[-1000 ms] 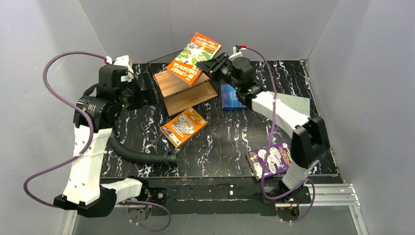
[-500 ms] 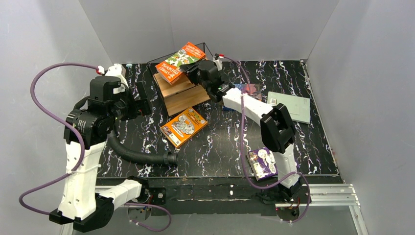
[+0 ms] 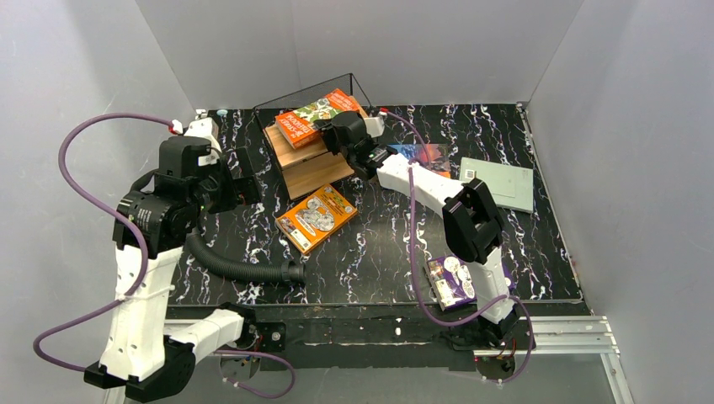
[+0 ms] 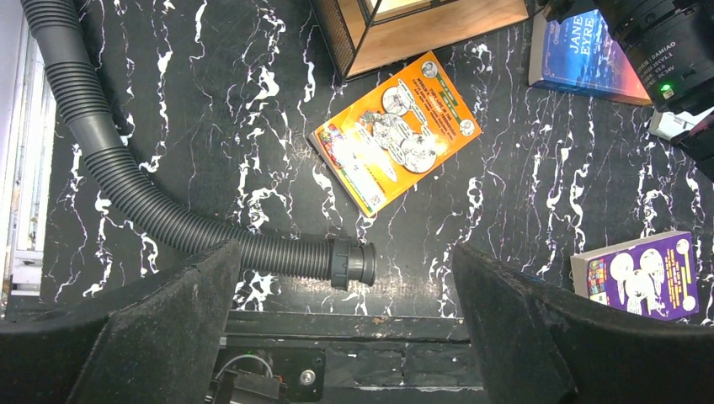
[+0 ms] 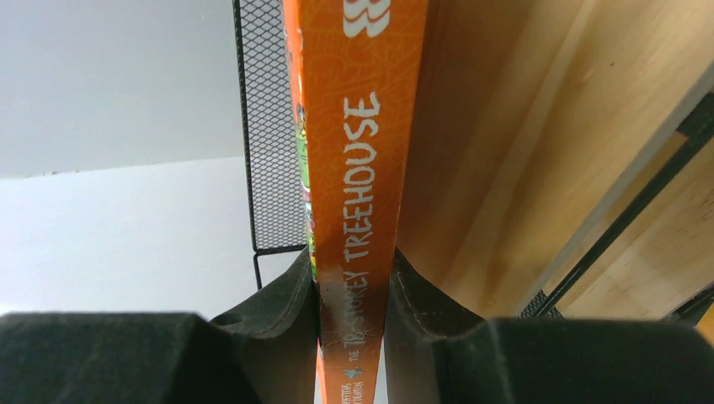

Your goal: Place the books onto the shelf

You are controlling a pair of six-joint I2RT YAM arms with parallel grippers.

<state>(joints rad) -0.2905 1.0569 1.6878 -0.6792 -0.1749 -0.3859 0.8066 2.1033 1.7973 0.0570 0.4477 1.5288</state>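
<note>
Black marbled tabletop [image 3: 379, 244], grey walls: the right jaws pinch the red-green book [image 3: 318, 119] across its spine, over the shelf [image 3: 313, 167]; the left jaws stand spread, empty. Orange book [image 3: 316, 219], blue book [image 3: 425, 156], grey-green book [image 3: 501, 183] and purple book [image 3: 455, 282] lie flat. Each looks light, thin and stiff, probably best pinched across one edge.

Spine of the red-green book [image 5: 358, 168], centre of the right wrist view: is showing "STOREY TREEHOUSE" in white capitals, running upward.
Blue book [image 4: 581, 50], upper right of the left wrist view: is displaying "JANE EYRE".
Black motor housing [image 4: 665, 42], upper right corner: is carrying "DAMIAO" in small white letters.
Orange book [image 4: 396, 130]: is showing print too small to read.
</note>
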